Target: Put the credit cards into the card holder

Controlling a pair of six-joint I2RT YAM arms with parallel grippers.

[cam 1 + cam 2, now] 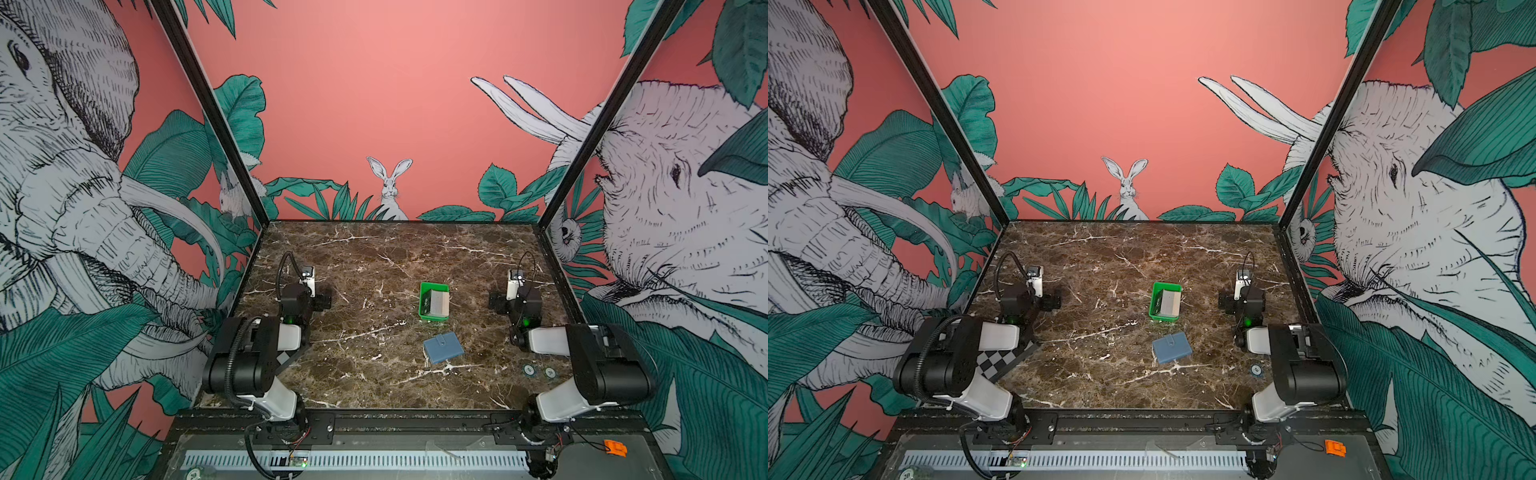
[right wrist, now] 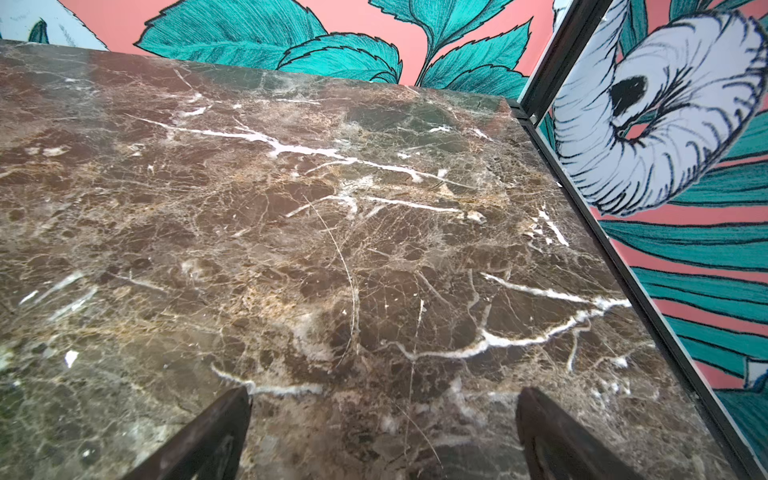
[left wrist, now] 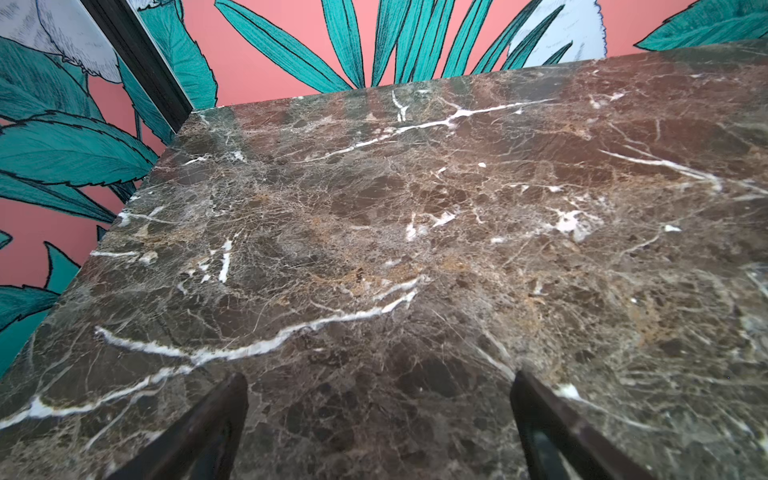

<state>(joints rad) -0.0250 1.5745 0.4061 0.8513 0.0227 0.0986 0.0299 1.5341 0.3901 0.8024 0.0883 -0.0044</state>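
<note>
The credit cards stand in a small green tray (image 1: 434,286) right of the table's middle. A grey card (image 1: 439,304) lies on top and a black one (image 1: 426,304) shows beside it; both top views show them, the grey card (image 1: 1171,302) too. The card holder (image 1: 443,347), slate-blue and folded shut, lies flat just in front of the tray, also card holder (image 1: 1172,347). My left gripper (image 3: 378,388) is open over bare marble at the table's left. My right gripper (image 2: 383,399) is open over bare marble at the right. Neither touches anything.
Both arms (image 1: 299,301) (image 1: 519,301) sit folded back near the side walls. Two round stickers (image 1: 528,369) (image 1: 550,372) lie on the table by the right arm. A checkered board (image 1: 1000,361) shows under the left arm. Black frame posts and printed walls enclose the table.
</note>
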